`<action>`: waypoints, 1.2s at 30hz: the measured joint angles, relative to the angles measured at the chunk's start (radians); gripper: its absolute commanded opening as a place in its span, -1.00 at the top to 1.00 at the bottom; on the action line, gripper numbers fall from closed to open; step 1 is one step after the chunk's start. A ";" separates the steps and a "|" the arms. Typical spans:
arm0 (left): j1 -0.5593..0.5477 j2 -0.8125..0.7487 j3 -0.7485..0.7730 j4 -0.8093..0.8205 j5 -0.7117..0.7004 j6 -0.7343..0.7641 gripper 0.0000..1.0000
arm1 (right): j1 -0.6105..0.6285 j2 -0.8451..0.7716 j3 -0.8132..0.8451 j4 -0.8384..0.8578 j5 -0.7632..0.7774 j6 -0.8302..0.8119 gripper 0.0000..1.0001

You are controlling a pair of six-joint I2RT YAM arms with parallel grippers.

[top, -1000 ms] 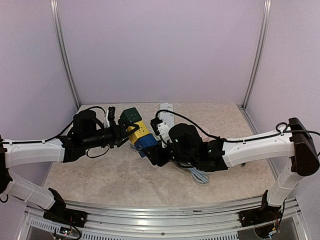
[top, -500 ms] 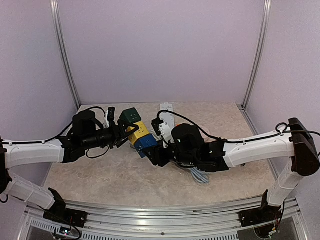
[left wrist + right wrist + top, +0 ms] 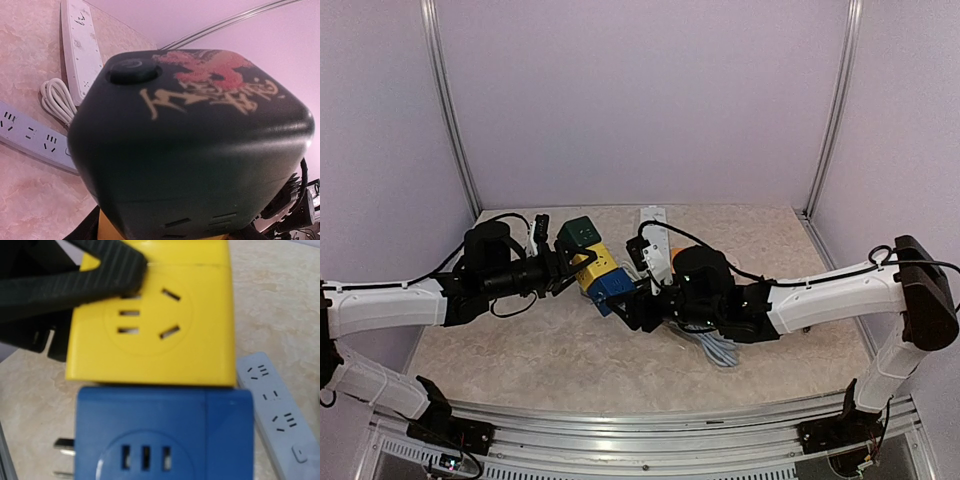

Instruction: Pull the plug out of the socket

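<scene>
1. Top view: since the earlier frame the right arm's wrist has turned a little in place. The stack of green cube (image 3: pixel 582 232), yellow cube (image 3: pixel 597 265) and blue cube (image 3: pixel 612 288) has barely shifted. It hangs above the bench (image 3: pixel 520 350) between the two arms, near a white power strip (image 3: pixel 653 225). The left claw (image 3: pixel 572 268) is part-open and clamped on the yellow cube. The right claw (image 3: pixel 632 305) is also part-open and appears clamped on the blue cube's far end.
2. Left wrist view: the green cube (image 3: pixel 190 140) fills the frame, with a sliver of yellow cube (image 3: pixel 112 230) beneath it. The left claw's own fingers are hidden here.
3. Right wrist view: a left claw finger (image 3: pixel 75 275) presses on the yellow cube (image 3: pixel 165 330). The blue cube (image 3: pixel 165 440) sits flush against it with no gap, and bare prongs (image 3: pixel 62 457) stick out of its side.
4. Progress, as I judge it: both grips are set but the pull is not yet done, since the cubes are joined.
</scene>
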 measured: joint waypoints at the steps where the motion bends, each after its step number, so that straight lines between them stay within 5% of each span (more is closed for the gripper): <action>1: 0.000 0.000 0.000 0.000 0.000 0.000 0.27 | 0.000 0.000 -0.002 0.003 0.000 0.000 1.00; 22: 0.015 -0.022 -0.024 0.028 0.021 -0.027 0.27 | 0.088 0.012 0.103 -0.165 0.222 0.032 1.00; 36: 0.032 -0.029 -0.036 0.029 0.043 -0.024 0.27 | 0.100 0.031 0.119 -0.166 0.232 0.028 1.00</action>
